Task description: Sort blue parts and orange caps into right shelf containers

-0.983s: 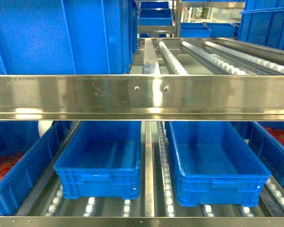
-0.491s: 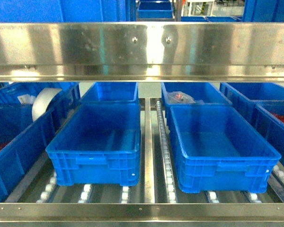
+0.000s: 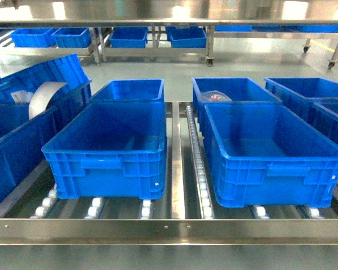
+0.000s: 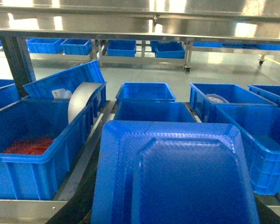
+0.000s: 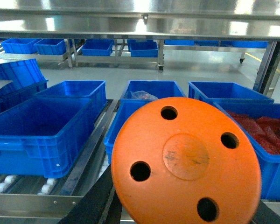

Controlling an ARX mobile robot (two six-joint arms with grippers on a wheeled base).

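Note:
A blue part, a wide moulded tray-like piece, fills the lower left wrist view; my left gripper is shut on it, only a dark finger showing beside it. My right gripper is shut on an orange cap, a round face with several holes seen close up, dark fingers flanking it. In the head view two empty blue containers stand side by side at the shelf front, one left and one right. Neither gripper shows in the head view.
Behind stand further crates, one holding a clear bag. A crate of red pieces sits far right, another far left near a white roll. A steel rail edges the roller shelf.
The wide steel rail has slid up to the top edge of the head view. The two front crates now look larger and nearer, and the floor and far racks show behind them.

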